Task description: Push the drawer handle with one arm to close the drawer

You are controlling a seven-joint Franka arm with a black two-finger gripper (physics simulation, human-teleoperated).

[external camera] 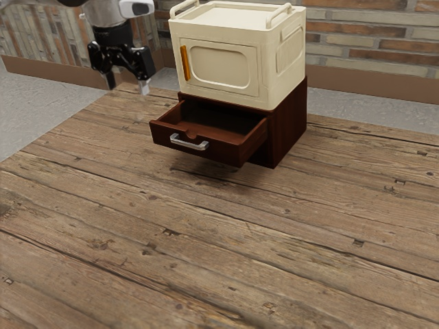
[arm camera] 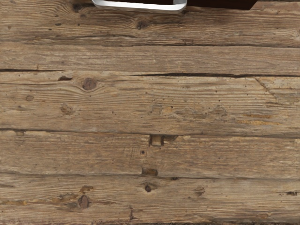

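So the drawer was sitting open, silver handle out front, and the gripper hung apart from it, jaws spread pretty wide.

White, black-jointed robot arm extended in at the exterior view's upper left, black two-finger metal gripper pointed downward, fingers spread apart

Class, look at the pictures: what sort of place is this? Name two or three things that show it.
Probably a robot test setup in a plain room: a robot's gripper hangs above a plank table, a dark cabinet has its drawer open, and brick walls stand behind.
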